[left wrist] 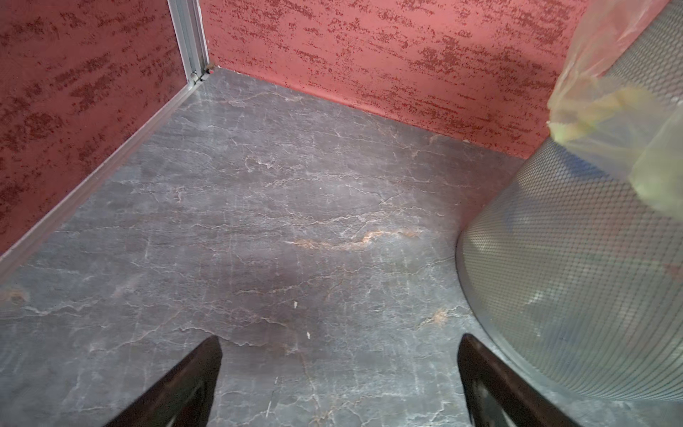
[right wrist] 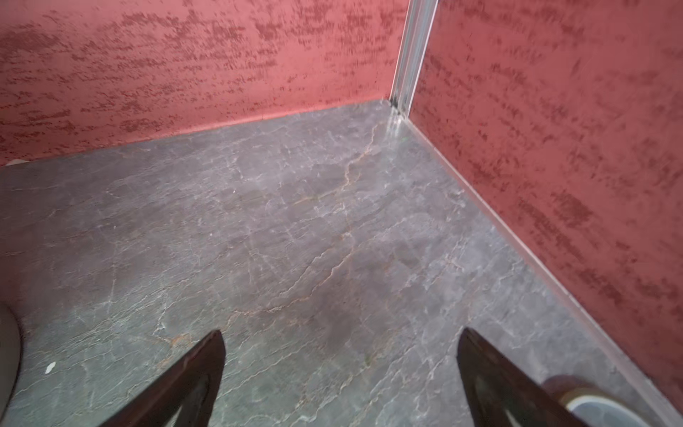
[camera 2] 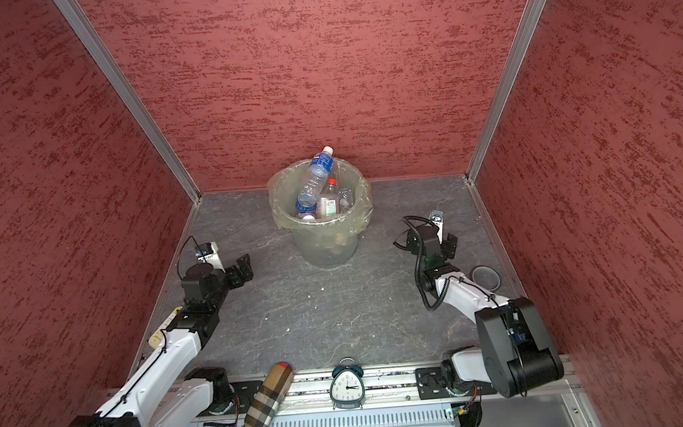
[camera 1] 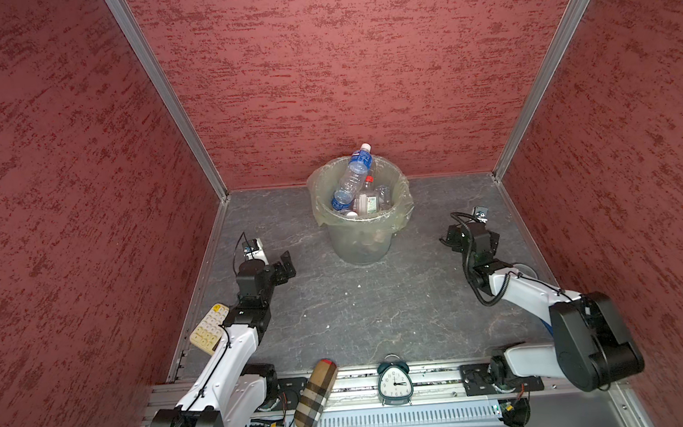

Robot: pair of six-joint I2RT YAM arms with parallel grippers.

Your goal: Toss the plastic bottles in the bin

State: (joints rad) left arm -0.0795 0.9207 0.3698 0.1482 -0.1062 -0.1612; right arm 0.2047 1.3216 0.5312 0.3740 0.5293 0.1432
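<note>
The bin [camera 1: 359,244] [camera 2: 329,251] stands at the back middle of the table, with a yellowish bag folded over its rim. Several plastic bottles [camera 1: 354,174] [camera 2: 314,178] lie inside it. One with a blue label leans on the far rim, its white cap above the edge. My left gripper [camera 1: 287,264] [camera 2: 244,268] [left wrist: 338,340] hovers open and holds nothing, left of the bin, whose mesh wall [left wrist: 573,277] is close beside it. My right gripper [camera 1: 470,235] [camera 2: 429,241] [right wrist: 340,334] is open over bare table to the right of the bin.
A plaid brown case [camera 1: 315,394] and a green alarm clock [camera 1: 394,381] rest on the front rail. A cream keypad [camera 1: 209,329] lies under the left arm by the left wall. A round dark lid [camera 2: 486,276] [right wrist: 598,406] sits near the right wall.
</note>
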